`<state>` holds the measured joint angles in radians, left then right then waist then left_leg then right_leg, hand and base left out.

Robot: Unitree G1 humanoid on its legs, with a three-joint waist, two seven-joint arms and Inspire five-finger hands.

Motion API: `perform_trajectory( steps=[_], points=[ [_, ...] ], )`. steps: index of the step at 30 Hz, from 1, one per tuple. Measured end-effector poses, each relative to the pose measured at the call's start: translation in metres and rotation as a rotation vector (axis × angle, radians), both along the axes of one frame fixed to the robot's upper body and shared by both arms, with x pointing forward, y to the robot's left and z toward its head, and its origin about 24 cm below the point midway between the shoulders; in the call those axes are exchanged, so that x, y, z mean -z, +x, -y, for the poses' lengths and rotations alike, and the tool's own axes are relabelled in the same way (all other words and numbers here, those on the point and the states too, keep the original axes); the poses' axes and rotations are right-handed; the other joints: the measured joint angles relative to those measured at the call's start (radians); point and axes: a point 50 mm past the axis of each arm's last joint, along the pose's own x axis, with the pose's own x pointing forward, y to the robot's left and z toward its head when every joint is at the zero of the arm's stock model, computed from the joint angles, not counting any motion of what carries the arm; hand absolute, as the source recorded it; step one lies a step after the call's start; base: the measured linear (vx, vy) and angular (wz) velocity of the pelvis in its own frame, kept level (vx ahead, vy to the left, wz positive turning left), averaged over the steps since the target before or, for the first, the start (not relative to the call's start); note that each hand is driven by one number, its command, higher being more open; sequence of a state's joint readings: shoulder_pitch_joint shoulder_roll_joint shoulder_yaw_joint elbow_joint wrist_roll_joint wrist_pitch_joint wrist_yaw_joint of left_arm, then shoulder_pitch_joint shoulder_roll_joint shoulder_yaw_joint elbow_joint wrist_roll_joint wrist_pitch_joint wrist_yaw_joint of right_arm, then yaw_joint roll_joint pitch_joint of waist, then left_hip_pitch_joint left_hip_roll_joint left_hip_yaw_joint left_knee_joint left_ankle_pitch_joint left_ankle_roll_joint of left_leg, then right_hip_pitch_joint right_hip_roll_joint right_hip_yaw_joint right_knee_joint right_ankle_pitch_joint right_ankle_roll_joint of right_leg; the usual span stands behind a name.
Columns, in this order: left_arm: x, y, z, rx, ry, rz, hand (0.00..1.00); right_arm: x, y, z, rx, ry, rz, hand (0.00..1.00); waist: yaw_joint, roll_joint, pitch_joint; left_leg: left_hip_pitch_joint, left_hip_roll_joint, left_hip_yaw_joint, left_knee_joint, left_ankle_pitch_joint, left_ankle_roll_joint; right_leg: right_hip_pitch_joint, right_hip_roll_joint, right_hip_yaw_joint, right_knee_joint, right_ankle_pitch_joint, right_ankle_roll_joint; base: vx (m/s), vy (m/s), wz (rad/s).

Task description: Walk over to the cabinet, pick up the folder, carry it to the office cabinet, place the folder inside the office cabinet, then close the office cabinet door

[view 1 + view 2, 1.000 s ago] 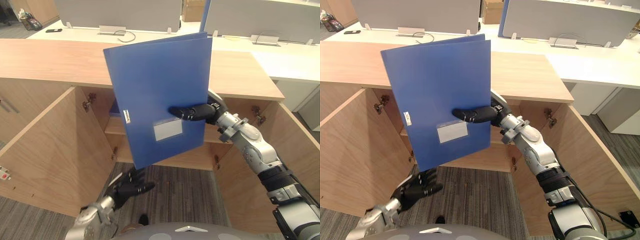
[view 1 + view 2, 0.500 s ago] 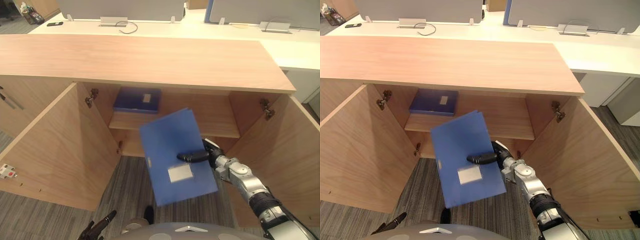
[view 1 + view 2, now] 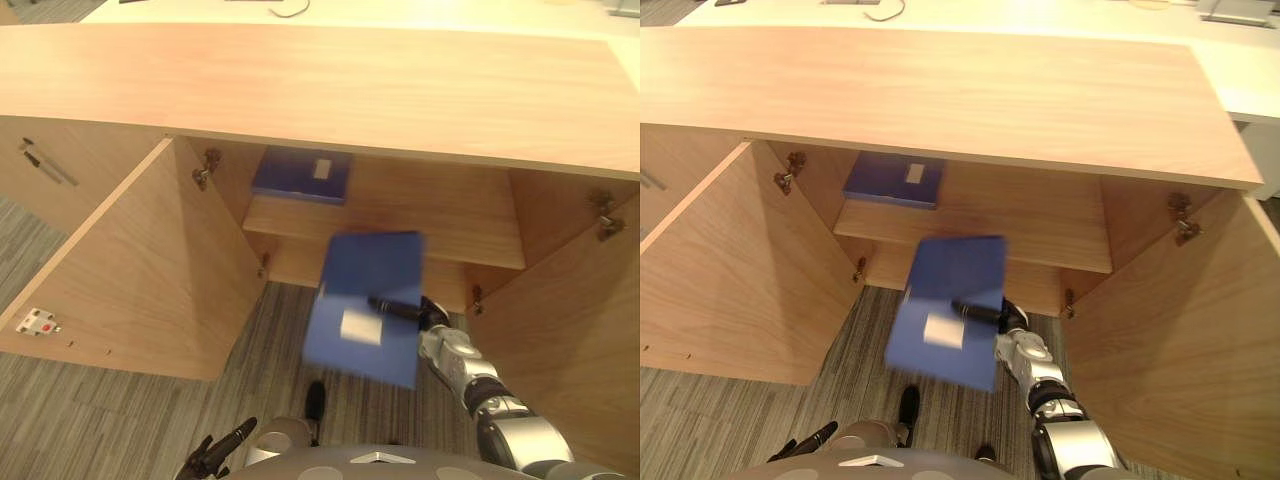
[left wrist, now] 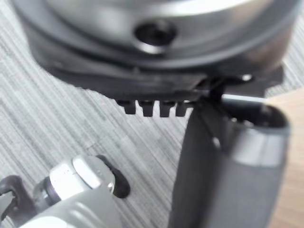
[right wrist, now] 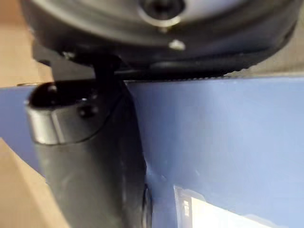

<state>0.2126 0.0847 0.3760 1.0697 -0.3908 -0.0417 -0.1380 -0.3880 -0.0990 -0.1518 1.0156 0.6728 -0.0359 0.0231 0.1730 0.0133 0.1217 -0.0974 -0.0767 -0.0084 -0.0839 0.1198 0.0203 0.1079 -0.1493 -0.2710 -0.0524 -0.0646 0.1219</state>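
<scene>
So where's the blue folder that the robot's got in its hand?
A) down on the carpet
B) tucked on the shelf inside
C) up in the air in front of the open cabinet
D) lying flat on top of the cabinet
C: the right hand pinches the blue folder, thumb across its front, and holds it in the air before the open office cabinet, off the carpet.

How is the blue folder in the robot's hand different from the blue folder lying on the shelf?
The held folder hangs tilted in the air before the open cabinet, pinched by the right hand; the shelf folder lies flat on the shelf, untouched. The held folder is in front of the opening; the shelf folder sits inside, toward the left. Both are blue with a white label.
</scene>
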Motion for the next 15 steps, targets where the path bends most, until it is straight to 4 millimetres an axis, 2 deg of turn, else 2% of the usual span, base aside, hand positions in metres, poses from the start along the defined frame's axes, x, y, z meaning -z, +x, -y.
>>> perform_trajectory(
  steps=[1, 3, 7, 10, 12, 15],
  points=[
    [0.0, 0.001, 0.001, -0.007, -0.001, 0.004, 1.0, -0.004, 0.004, -0.001, 0.075, 0.072, 0.03, 0.0, 0.006, 0.0, 0.0, 0.0, -0.003, 0.001, 0.0, -0.002, 0.003, 0.001, -0.003, 0.0, -0.001, 0.001, 0.001, 0.02, 0.045, 0.05],
    [-0.001, 0.011, 0.006, -0.038, -0.011, 0.038, 1.0, -0.022, 0.016, 0.002, 0.362, 0.338, 0.188, 0.0, 0.029, 0.003, 0.002, -0.003, -0.019, -0.001, 0.0, -0.007, 0.014, 0.002, -0.022, -0.01, 0.0, -0.001, 0.005, 0.02, 0.058, 0.08],
    [0.0, 0.017, 0.019, -0.058, -0.027, 0.053, 1.0, -0.044, 0.022, 0.015, 0.712, 0.638, 0.391, 0.0, 0.043, 0.011, 0.0, 0.003, -0.047, -0.006, -0.001, -0.029, 0.033, -0.005, -0.063, -0.041, 0.056, -0.025, 0.021, 0.04, 0.079, 0.11],
    [0.001, 0.016, 0.024, -0.065, -0.036, 0.048, 1.0, -0.046, 0.016, 0.028, 0.88, 0.705, 0.434, 0.0, 0.044, 0.016, -0.002, 0.018, -0.06, -0.01, 0.0, -0.039, 0.046, -0.031, -0.093, -0.066, 0.156, -0.056, 0.017, 0.07, 0.054, 0.08],
    [0.001, 0.013, 0.024, -0.07, -0.033, 0.036, 1.0, -0.038, 0.006, 0.036, 0.998, 0.727, 0.414, 0.0, 0.043, 0.019, -0.003, 0.057, -0.074, -0.016, 0.0, -0.052, 0.056, -0.057, -0.133, -0.091, 0.307, -0.101, -0.006, 0.1, 0.04, 0.08],
    [0.001, 0.013, 0.024, -0.067, -0.03, 0.034, 1.0, -0.033, 0.002, 0.036, 1.027, 0.725, 0.393, 0.0, 0.042, 0.02, -0.005, 0.088, -0.08, -0.012, 0.0, -0.061, 0.068, -0.115, -0.184, -0.118, 0.488, -0.129, -0.05, 0.11, 0.024, -0.04]
  ],
)
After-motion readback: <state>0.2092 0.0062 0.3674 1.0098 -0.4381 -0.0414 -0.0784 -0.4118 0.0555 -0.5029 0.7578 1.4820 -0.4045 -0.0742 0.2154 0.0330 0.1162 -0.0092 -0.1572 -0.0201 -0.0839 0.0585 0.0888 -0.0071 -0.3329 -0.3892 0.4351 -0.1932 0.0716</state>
